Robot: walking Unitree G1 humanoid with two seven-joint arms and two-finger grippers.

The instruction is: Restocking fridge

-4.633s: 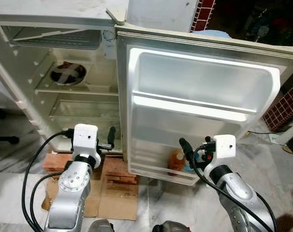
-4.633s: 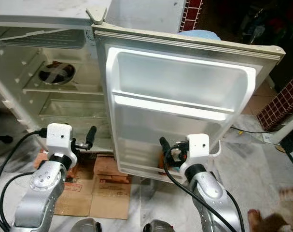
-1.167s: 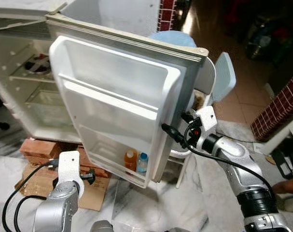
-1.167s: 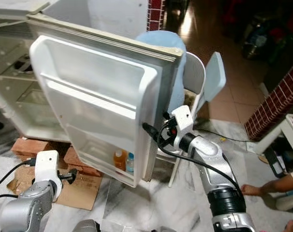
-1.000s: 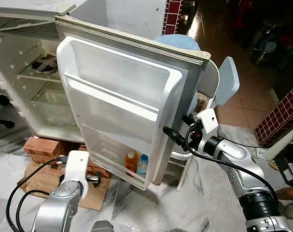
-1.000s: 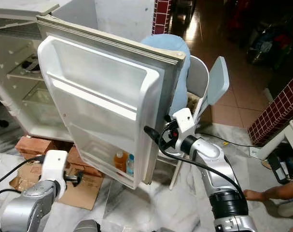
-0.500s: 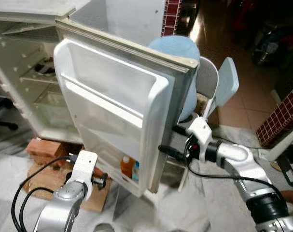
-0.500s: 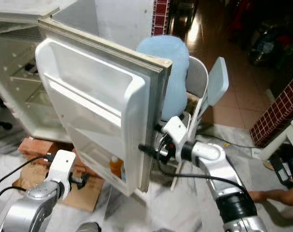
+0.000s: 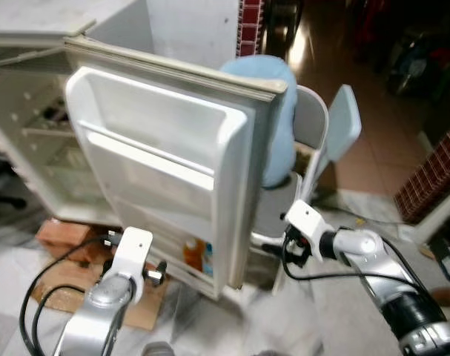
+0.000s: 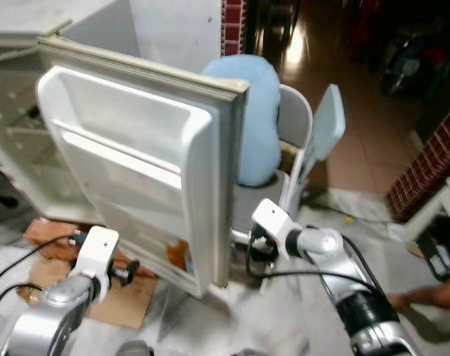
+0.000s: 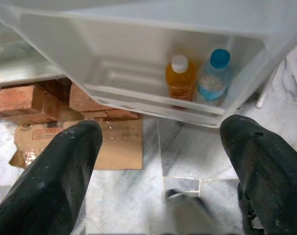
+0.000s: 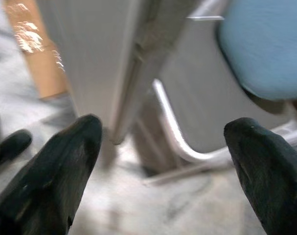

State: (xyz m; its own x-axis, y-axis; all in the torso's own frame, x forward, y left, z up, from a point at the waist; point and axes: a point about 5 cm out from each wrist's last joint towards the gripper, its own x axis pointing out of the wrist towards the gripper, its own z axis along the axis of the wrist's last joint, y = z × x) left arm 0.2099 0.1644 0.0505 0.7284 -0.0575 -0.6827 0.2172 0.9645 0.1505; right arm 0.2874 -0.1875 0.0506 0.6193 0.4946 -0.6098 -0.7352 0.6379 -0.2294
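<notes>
We stand before the open fridge door (image 9: 165, 148), which swings out toward us with its white inner shelves showing. In the bottom door shelf (image 11: 153, 98) sit 2 bottles side by side, touching or nearly so: an orange juice bottle (image 11: 180, 78) with a white cap and a water bottle (image 11: 213, 78) with a blue cap. Our left gripper (image 11: 158, 181) hangs low in front of that shelf, just below the door's lower edge, its 2 black fingers (image 11: 55, 171) spread wide apart and holding nothing. Under it we see marble floor (image 11: 187, 156), a flattened piece of cardboard (image 11: 119, 144) and red bricks (image 11: 21, 100) propping the fridge cabinet (image 9: 24, 141), whose interior shows behind the door on our left. Our right gripper (image 12: 158, 161) reaches toward the door's outer edge near its bottom corner; its fingers (image 12: 50, 171) are likewise spread open, empty, with the door edge between them in the wrist view, though we cannot tell whether either finger touches it. Just behind the door stands a chair (image 10: 302, 126) with a metal frame, and a pale blue cushion (image 10: 247, 122) leans against its back. At the far right edge of the right eye view a person's foot (image 10: 425, 293) rests on the floor.
</notes>
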